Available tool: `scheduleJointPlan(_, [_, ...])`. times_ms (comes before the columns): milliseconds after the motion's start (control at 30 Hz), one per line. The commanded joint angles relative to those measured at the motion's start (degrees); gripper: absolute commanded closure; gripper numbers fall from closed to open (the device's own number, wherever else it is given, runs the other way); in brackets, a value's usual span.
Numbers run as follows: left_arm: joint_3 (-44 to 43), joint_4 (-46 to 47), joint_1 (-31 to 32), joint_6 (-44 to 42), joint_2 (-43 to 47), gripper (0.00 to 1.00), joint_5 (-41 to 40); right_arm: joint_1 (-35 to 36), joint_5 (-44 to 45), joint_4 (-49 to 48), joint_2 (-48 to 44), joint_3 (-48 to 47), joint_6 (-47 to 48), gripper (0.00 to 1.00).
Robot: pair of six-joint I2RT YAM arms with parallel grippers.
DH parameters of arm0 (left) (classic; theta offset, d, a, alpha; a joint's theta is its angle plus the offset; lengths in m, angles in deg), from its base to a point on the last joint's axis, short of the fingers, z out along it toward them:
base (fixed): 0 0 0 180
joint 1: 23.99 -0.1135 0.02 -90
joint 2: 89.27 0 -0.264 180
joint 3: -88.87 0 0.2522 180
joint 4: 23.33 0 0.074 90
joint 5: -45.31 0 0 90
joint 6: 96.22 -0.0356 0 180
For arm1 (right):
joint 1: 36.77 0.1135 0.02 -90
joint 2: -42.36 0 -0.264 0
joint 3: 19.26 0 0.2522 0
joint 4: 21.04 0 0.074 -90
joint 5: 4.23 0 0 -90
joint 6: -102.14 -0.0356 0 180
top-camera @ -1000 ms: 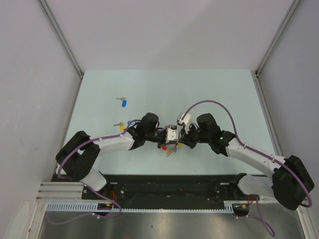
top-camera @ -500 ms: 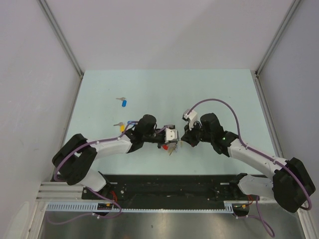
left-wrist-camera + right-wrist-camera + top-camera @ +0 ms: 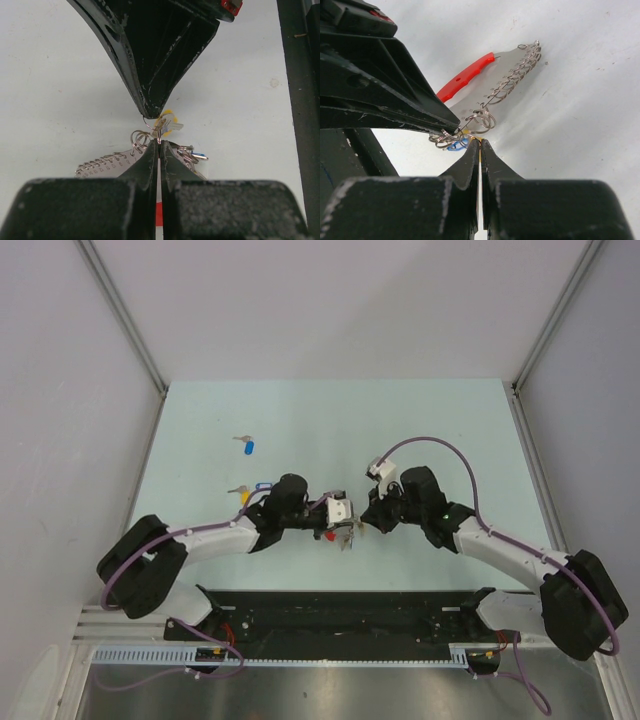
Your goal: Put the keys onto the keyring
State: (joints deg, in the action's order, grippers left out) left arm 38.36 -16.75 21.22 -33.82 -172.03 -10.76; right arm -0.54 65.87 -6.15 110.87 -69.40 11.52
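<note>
The keyring hangs between my two grippers: its red plastic arc and its silvery metal links show in the right wrist view, and the links also show in the left wrist view. My left gripper is shut on a thin wire loop of the keyring. My right gripper is shut on a key with a yellow tag, tip to tip with the left gripper. A blue tag hangs among the small rings. In the top view the grippers meet at the keyring.
Two loose keys lie on the pale green table to the left of the arms: one with a blue tag further back, one with a yellow tag beside the left arm, with another blue tag close by. A black rail runs along the near edge.
Both grippers have stayed closed at the keyring. The left arm has drawn back a little to the left, and the right wrist has shifted slightly.
</note>
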Motion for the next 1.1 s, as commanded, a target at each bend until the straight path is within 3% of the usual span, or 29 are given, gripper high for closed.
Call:
scheduleJointPlan(0, [1.0, 6.1, 0.3, 2.3, 3.7, 1.00, -0.4, -1.2, 2.1, -0.3, 2.0, 0.9, -0.7, 1.00])
scheduleJointPlan(500, [2.2, 8.1, 0.3, 3.4, 4.1, 0.98, -1.3, -1.5, 0.8, -0.3, 0.1, 0.9, 0.3, 1.00])
scheduleJointPlan(700, [0.9, 4.5, 0.3, 2.6, 3.2, 0.73, -1.0, -1.5, 1.1, -0.2, -4.6, 0.8, 1.9, 1.00])
scheduleJointPlan(1067, [-1.1, 3.7, 0.3, 2.1, 0.3, 0.51, -0.4, -0.6, -0.5, 0.5, -5.8, 0.7, 4.3, 1.00])
